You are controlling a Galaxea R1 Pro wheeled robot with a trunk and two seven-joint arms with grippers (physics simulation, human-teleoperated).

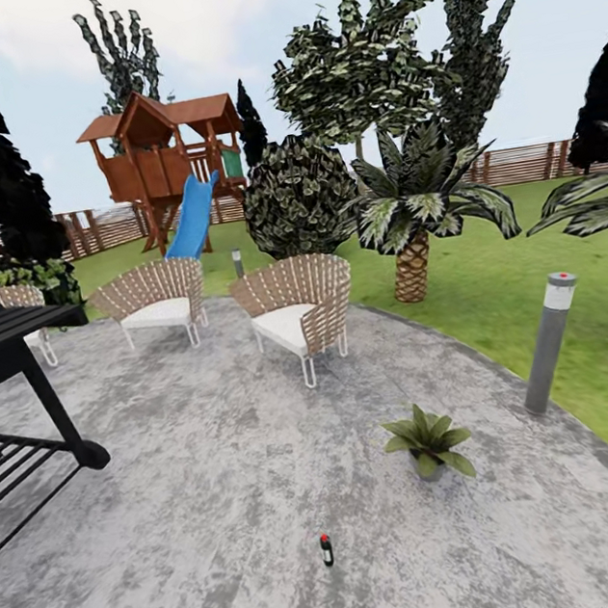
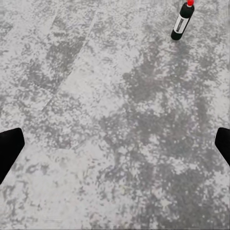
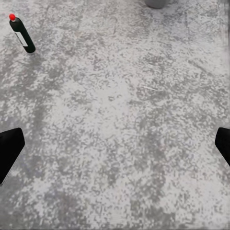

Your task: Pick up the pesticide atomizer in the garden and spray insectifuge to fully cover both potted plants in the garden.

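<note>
The pesticide atomizer [image 1: 326, 550], a slim dark bottle with a white label and red top, stands upright on the grey stone patio [image 1: 209, 513] of the garden. A potted plant [image 1: 428, 439] with broad green leaves sits on the patio to its right and farther back. In the left wrist view the atomizer [image 2: 182, 20] stands well ahead of my left gripper [image 2: 115, 148], which is open over bare stone. In the right wrist view the atomizer [image 3: 21, 33] stands ahead of my open right gripper [image 3: 115, 148], and a grey pot base [image 3: 155, 3] shows at the frame edge.
A black grill [image 1: 10, 387] stands at the left. Wicker chairs [image 1: 295, 310] sit at the patio's back. A grey bollard lamp [image 1: 550, 341] stands at the lawn edge on the right, with palms [image 1: 418, 209], trees, a playhouse with a blue slide [image 1: 192, 218] and a fence beyond.
</note>
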